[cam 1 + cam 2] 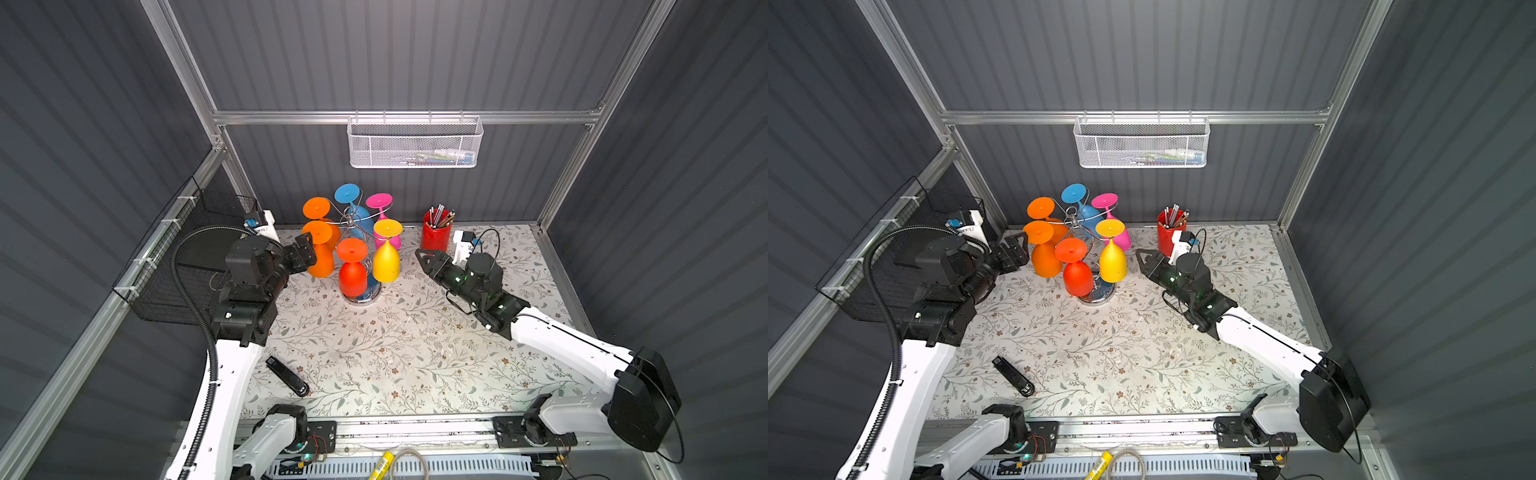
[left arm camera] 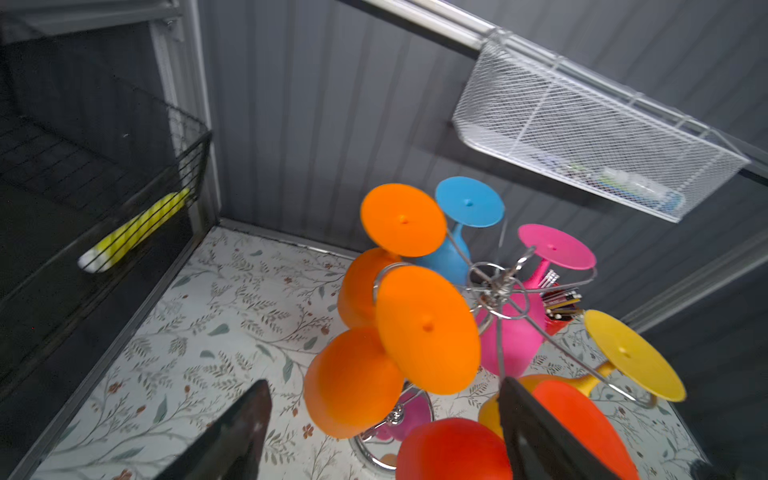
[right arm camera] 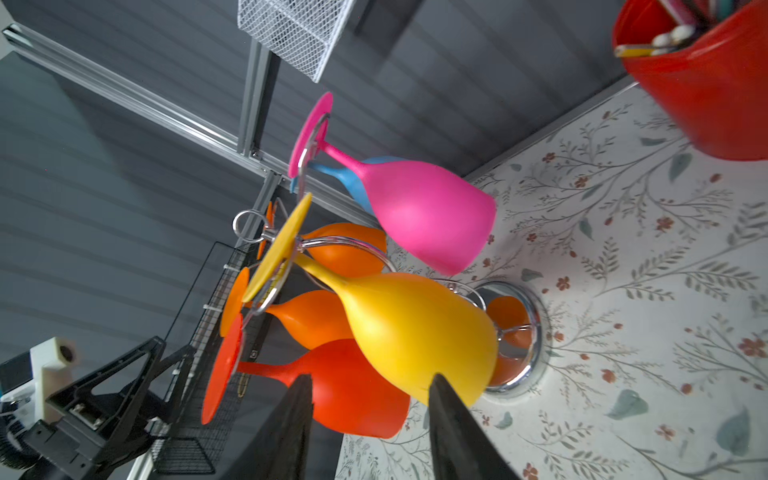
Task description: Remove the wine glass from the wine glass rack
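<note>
Left arm (image 1: 237, 374) and right arm (image 1: 569, 345): white link shells, black joint housings. Black corrugated conduit (image 1: 214, 374) follows the left arm, lower left of frame. Right tool (image 1: 419, 253): black triangular fingers, green lights (image 1: 457, 279) behind.

The rack (image 3: 540, 332) is chrome wire, mirror-bright at its base. The glasses (image 3: 415, 332) are smooth and matt, plastic by the look. The table cover (image 1: 395, 353) is printed with a faint sheen, perhaps vinyl. The white basket (image 1: 415, 145) is painted metal mesh, and the red cup (image 3: 706, 95) is glossy plastic.
</note>
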Tool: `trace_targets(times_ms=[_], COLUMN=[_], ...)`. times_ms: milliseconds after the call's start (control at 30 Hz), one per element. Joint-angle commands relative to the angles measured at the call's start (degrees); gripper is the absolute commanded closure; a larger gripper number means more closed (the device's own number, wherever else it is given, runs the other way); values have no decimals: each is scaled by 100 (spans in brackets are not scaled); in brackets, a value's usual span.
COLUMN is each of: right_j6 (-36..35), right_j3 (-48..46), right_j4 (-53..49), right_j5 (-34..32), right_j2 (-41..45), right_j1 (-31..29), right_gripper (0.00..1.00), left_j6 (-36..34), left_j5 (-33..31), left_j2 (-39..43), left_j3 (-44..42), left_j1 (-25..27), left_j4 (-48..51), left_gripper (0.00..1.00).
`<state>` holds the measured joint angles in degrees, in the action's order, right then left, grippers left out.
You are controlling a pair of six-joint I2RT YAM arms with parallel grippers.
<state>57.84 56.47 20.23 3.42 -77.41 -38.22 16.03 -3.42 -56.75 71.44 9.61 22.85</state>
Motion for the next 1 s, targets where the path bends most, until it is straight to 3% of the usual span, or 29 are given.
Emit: trace_targets(times_ms=[0, 267, 967], right_j6=[33, 292, 1115], right_j3=[485, 1325, 2215], right_j4=[-336, -531, -237], right_j5=[739, 1111, 1512], right_j2=[-269, -766, -1729], right_j1=[94, 222, 467], right_gripper=[53, 53, 62], left_j6=[-715, -1082, -1265], left_j5=[674, 1798, 1868], left_j2=[108, 650, 947], left_j3=[-33, -977, -1383], left_j1=[182, 328, 542], left_j4=[-612, -1424, -1588], left_gripper=[14, 12, 12])
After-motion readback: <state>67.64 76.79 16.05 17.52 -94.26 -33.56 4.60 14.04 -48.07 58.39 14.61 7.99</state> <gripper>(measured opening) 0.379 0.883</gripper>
